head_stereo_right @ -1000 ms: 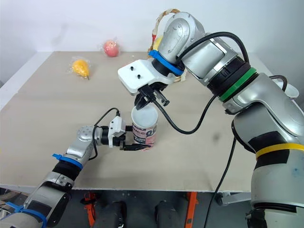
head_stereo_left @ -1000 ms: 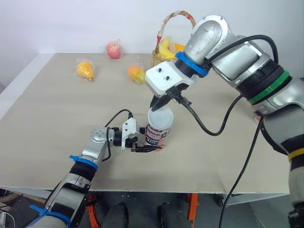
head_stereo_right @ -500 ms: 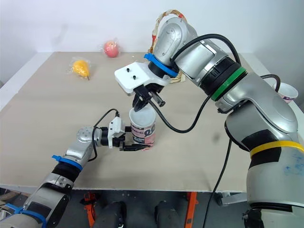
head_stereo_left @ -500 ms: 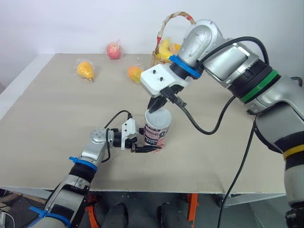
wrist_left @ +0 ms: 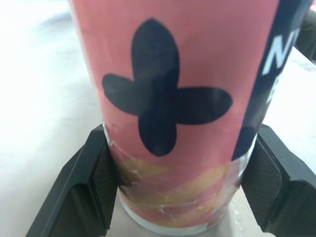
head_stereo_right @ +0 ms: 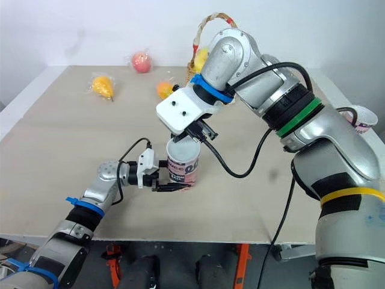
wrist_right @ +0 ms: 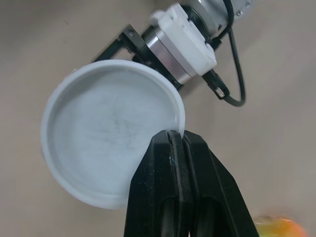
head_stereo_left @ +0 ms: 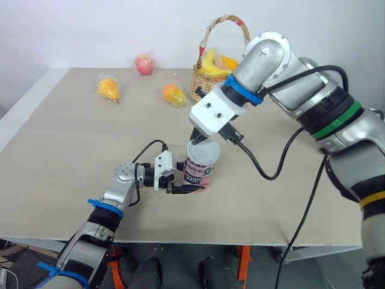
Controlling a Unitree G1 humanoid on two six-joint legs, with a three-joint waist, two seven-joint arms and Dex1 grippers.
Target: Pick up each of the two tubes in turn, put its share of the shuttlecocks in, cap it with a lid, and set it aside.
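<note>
Tube (wrist_left: 168,74) between left pincer (wrist_left: 180,195) (upright)

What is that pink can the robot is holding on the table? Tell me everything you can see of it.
The can is a short round tube, pink with a dark blue band of white lettering and a black four-petal mark; it looks like printed cardboard. It stands upright on the table. The left claw grips it low down, one black finger on each side. A white lid covers its top, pressed at the rim by the shut right claw.
</note>
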